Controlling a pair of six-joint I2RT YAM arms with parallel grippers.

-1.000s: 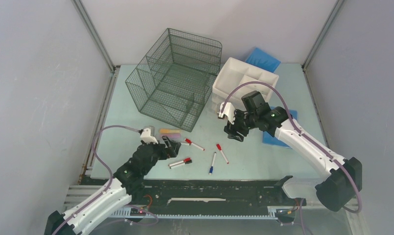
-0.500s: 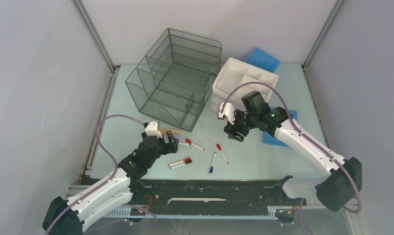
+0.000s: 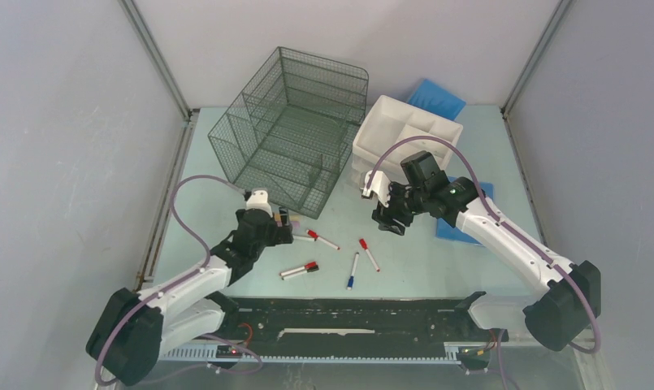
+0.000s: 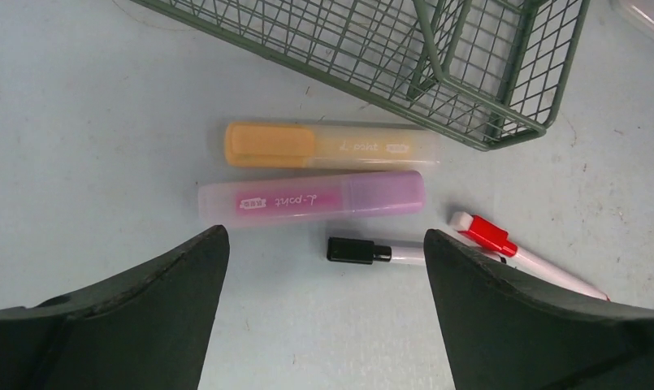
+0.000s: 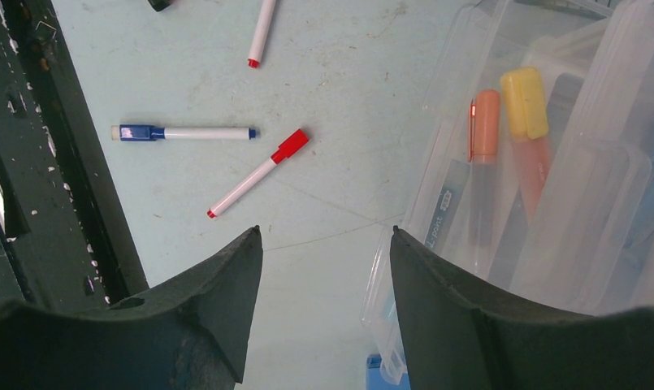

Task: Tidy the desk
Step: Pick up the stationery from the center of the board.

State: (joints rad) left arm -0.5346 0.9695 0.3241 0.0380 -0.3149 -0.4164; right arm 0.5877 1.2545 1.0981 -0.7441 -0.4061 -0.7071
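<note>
Looking down from above first: the tabletop [image 3: 437,260] is a flat, rigid mint slab filling the whole cell floor. I'd guess it's smooth enough that pens skate on it, and nothing about it gets gripped; the loose stuff lying on it does. The wire-mesh organizer [image 3: 295,130] sits at the back left and I can't spot anything inside. The white drawer unit [image 3: 409,130] is just beside it on the right. The left pincer [image 3: 284,236] hangs low by the organizer's front corner, and the right pincer [image 3: 386,223] hovers in front of the drawer unit.

Left wrist view: jaws spread wide, nothing in them. Ahead lie an orange highlighter [image 4: 331,145] and a purple highlighter [image 4: 311,199] side by side, touching or nearly so. A black-capped marker [image 4: 372,251] lies just below. They're probably light, hard plastic and a bit slick, so I'd pinch mid-barrel across the width.

Right wrist view: jaws apart and empty too. The drawer unit's compartment holds an orange pen [image 5: 484,122] and a yellow-capped highlighter [image 5: 525,101]. A blue marker [image 5: 185,132] and a red marker [image 5: 254,175] lie loose on the tabletop.
</note>
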